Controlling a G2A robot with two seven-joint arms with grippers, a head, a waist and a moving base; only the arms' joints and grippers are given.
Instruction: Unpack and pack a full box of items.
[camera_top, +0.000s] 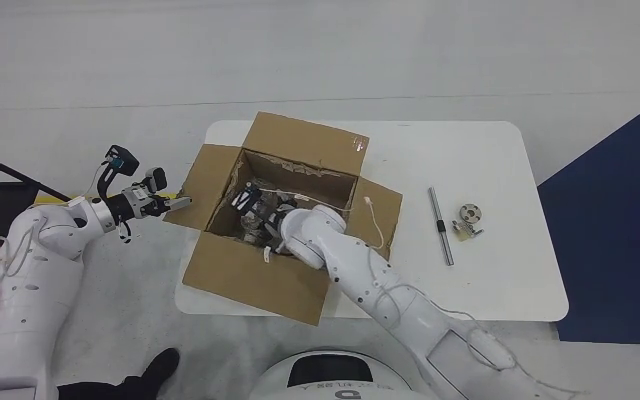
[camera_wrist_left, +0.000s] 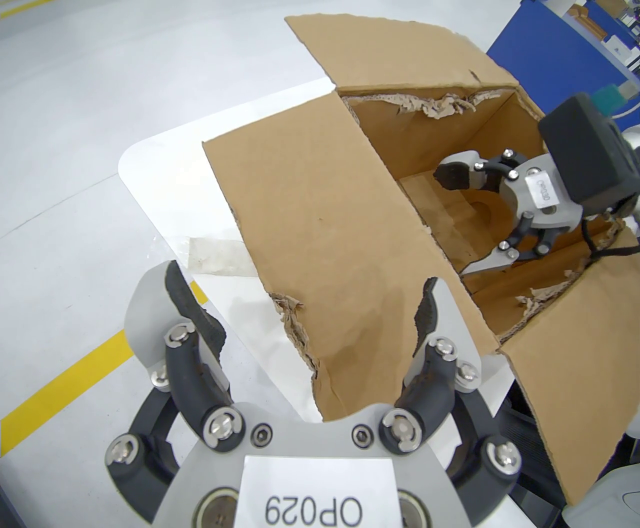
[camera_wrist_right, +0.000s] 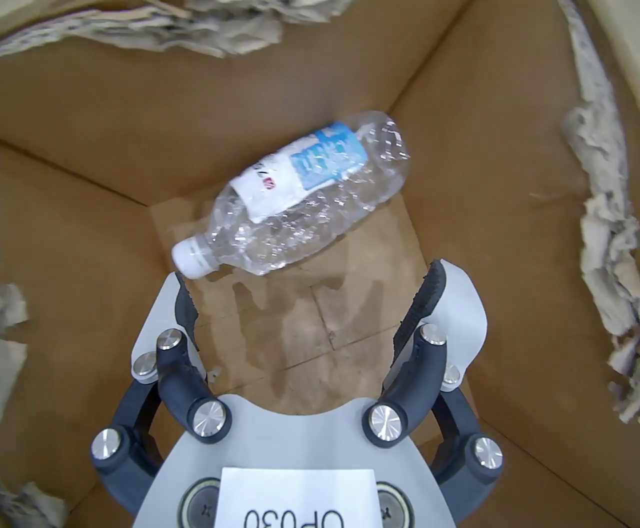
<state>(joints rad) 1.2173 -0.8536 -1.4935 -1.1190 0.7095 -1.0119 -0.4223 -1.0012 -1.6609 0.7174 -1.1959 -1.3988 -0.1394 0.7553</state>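
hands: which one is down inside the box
The right hand: it is inside the cardboard box, open, near the plastic bottle. The left hand is outside, at a side flap.

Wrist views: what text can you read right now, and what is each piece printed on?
"OP029": white tag on the base of the left pincer.
"OP030": white tag on the base of the right pincer.
Bottle label: blue and white print on the plastic bottle lying in the box, too blurred to read.
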